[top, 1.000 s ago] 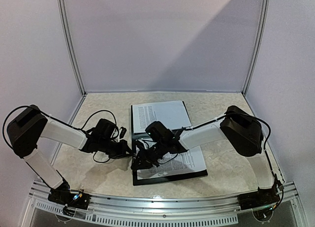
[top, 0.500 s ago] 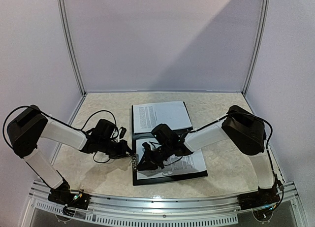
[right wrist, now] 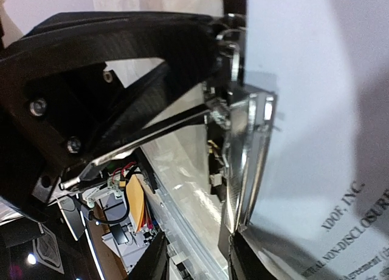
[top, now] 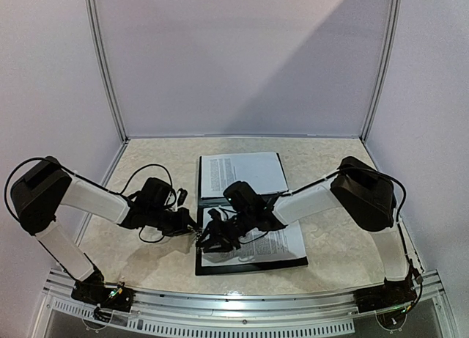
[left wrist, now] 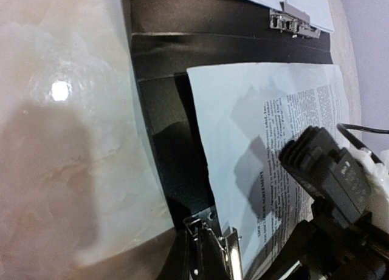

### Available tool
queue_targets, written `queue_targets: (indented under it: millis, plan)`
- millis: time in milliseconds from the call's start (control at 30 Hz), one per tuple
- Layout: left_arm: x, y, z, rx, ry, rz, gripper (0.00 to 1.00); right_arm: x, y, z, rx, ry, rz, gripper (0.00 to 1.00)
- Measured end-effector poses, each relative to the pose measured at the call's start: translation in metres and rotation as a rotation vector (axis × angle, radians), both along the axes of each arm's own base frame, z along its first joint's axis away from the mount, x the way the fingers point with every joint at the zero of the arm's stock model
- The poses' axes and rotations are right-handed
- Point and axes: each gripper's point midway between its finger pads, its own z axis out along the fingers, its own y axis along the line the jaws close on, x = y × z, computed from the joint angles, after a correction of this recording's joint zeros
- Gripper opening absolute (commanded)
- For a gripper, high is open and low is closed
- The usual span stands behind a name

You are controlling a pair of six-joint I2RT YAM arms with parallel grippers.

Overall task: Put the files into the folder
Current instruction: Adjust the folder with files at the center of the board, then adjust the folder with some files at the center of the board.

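**Folder** point(top: 253, 267): one, black. It lies open and flat at the middle of the desk point(top: 146, 162), its near edge close to the desk's near edge and its far half reaching toward the middle of the desk.

**Files:** two white printed lots can be counted, and how many leaves each holds cannot be told.
- The far sheet point(top: 242, 173) lies on the folder's far half.
- The near sheet point(top: 282, 243) lies on the near half, with a strip of bare black folder showing along its left side.

**Metal clips:** two, both inside the folder.
- The far clip point(left wrist: 293, 22) sits on the edge of the far sheet.
- The near clip point(left wrist: 213, 240) is at the middle of the near sheet's left edge.

**Left gripper** point(top: 193, 231): one, low at the folder's left edge and right at the near clip. Its jaws are almost shut, most likely on part of the near clip.

**Right gripper** point(top: 207, 239): one, over the near sheet's left end, just beside the left gripper. Its fingers point(right wrist: 155, 259) stand apart, one on each side of the near clip's end, and grasp nothing.
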Motion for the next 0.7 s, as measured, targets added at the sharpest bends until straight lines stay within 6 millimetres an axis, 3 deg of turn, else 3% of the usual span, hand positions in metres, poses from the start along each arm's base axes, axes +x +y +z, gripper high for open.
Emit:
queue_targets:
  millis: [67, 300, 567, 700]
  plan:
    - [0.0, 0.0, 0.0, -0.004, -0.001, 0.005, 0.0, 0.001, 0.004, 0.006, 0.014, -0.001, -0.001, 0.35]
    - [-0.009, 0.004, 0.001, -0.024, 0.025, 0.035, 0.0, 0.034, 0.026, 0.045, 0.131, -0.097, -0.071, 0.35]
    - [-0.029, 0.004, 0.004, -0.041, 0.075, 0.099, 0.0, 0.029, 0.005, 0.027, 0.04, -0.096, -0.085, 0.37]
    - [-0.049, 0.004, 0.005, -0.041, 0.113, 0.146, 0.0, 0.028, -0.004, 0.04, 0.012, -0.156, -0.07, 0.37]
